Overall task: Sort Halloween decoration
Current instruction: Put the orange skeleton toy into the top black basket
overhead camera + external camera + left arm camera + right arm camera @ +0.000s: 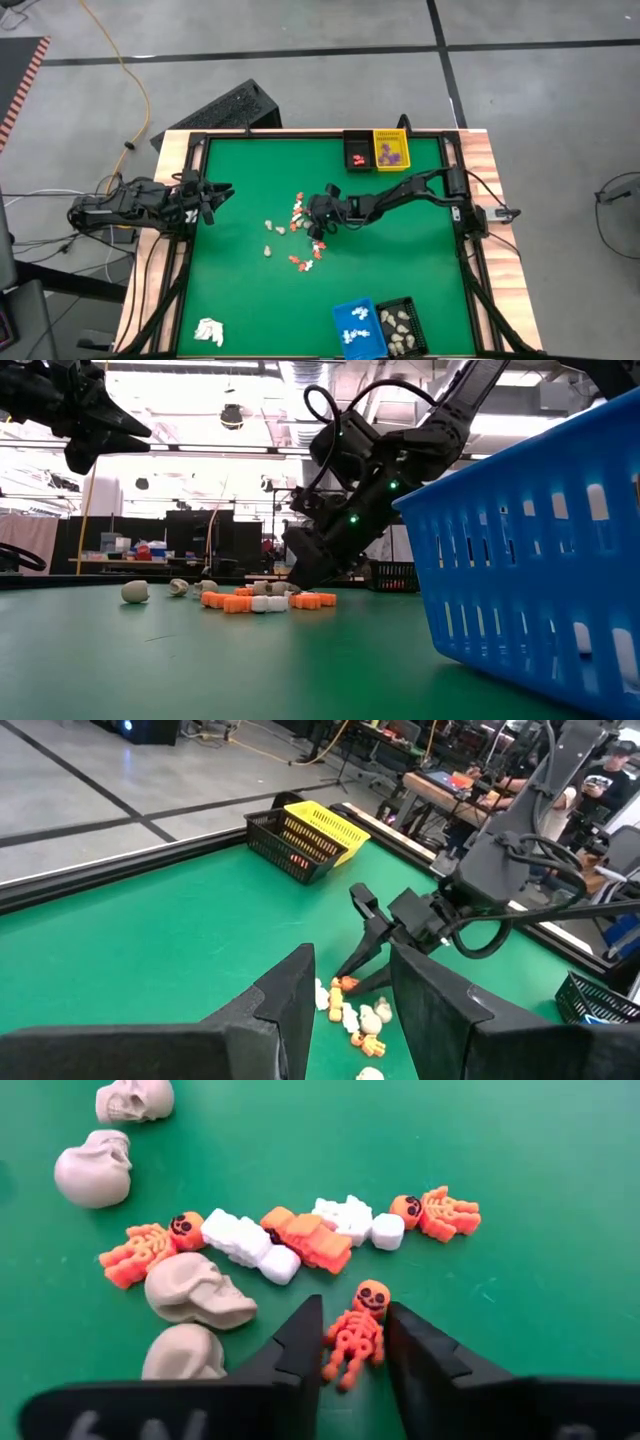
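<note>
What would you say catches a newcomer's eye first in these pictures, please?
Probably the right pincer down at the middle of the green table, its fingers either side of a tiny orange skeleton, amid a scatter of orange and white figures and beige skulls. Next come the baskets: the yellow basket at the far edge and the blue basket at the near edge. The left pincer waits at the table's left edge.

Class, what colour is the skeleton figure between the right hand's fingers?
Orange skeleton, seen best in the right wrist view.
</note>
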Controlling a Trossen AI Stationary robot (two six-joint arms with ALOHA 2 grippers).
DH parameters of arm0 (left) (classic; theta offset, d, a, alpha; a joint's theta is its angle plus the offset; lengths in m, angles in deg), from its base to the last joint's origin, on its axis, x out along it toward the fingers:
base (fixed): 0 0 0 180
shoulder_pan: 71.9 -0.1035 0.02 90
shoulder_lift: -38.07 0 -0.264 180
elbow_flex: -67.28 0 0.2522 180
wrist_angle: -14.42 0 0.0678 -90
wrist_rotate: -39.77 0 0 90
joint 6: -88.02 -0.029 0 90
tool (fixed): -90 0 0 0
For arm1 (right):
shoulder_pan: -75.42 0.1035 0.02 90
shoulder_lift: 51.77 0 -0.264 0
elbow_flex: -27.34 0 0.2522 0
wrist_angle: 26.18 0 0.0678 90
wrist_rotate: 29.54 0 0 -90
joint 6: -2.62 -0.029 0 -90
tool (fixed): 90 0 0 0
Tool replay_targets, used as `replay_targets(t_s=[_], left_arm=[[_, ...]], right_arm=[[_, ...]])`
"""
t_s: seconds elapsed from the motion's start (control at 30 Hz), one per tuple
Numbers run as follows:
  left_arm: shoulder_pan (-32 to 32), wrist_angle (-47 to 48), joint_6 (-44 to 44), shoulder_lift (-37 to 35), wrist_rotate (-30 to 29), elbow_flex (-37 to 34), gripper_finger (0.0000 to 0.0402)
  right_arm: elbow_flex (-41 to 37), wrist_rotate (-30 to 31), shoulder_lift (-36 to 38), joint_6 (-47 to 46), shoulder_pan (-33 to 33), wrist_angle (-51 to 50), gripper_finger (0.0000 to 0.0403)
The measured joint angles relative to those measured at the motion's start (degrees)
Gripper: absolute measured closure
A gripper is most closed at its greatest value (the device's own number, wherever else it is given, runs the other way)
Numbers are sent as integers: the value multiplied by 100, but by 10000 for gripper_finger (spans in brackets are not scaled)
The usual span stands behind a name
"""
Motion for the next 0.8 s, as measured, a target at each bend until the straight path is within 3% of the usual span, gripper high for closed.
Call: replay_targets(t_s=[0.2, 0.37, 0.6, 0.8], left_arm=[[1, -3, 54, 0, 2, 0, 281], [2, 0, 63, 1, 4, 0, 281], [2, 2, 63, 0, 7, 0, 281], [0, 4, 63, 0, 5, 0, 281]], right_arm=[[-3, 101, 13, -388, -33, -23, 388], [-22, 115, 206, -645, -136, -134, 387], [-19, 154, 1051, -379, -420, -412, 396], [-16, 734, 2100, -79, -949, -1417, 396]])
